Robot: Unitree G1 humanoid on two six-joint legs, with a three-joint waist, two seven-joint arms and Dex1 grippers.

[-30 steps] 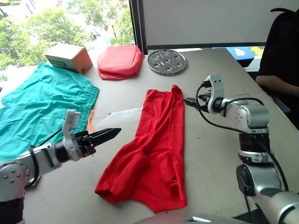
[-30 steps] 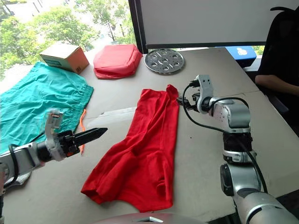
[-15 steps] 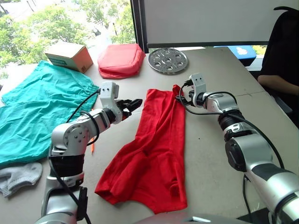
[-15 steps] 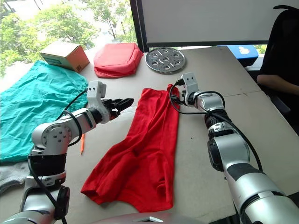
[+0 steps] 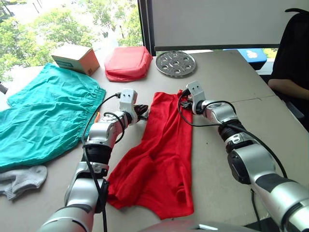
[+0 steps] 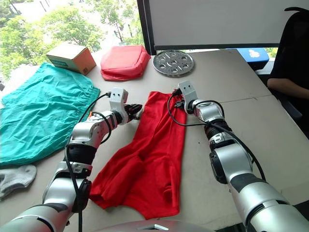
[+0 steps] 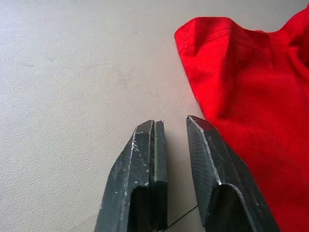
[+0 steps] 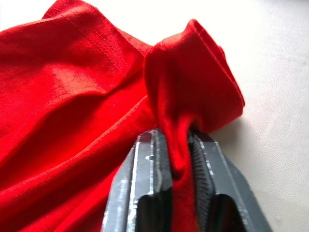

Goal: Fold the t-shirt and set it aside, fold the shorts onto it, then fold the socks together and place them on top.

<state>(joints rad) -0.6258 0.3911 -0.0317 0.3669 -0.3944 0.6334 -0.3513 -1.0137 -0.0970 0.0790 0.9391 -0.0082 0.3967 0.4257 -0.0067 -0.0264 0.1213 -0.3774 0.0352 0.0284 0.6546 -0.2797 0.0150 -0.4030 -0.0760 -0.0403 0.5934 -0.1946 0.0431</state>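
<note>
- Pale tabletop (image 5: 222,82) by a window, a seated person (image 5: 289,63) beyond the right pincer.
- Step in hand: folding the t-shirt (image 5: 164,150).
- Right pincer (image 8: 176,159) clamps its far corner; left pincer (image 7: 176,140), narrowly parted, sits just beside the opposite corner, gripping nothing.
- Next, the left likely must close on that corner.
- Shorts (image 5: 43,116) and socks (image 5: 21,179) lie beyond the left pincer.

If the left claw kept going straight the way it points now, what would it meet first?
Probably the t-shirt: the left claw, slightly open, sits beside its far left corner, aimed toward the hem, though it may slide along bare table first.

Head pair looks down — wrist cameras close on t-shirt (image 8: 96,96).
</note>
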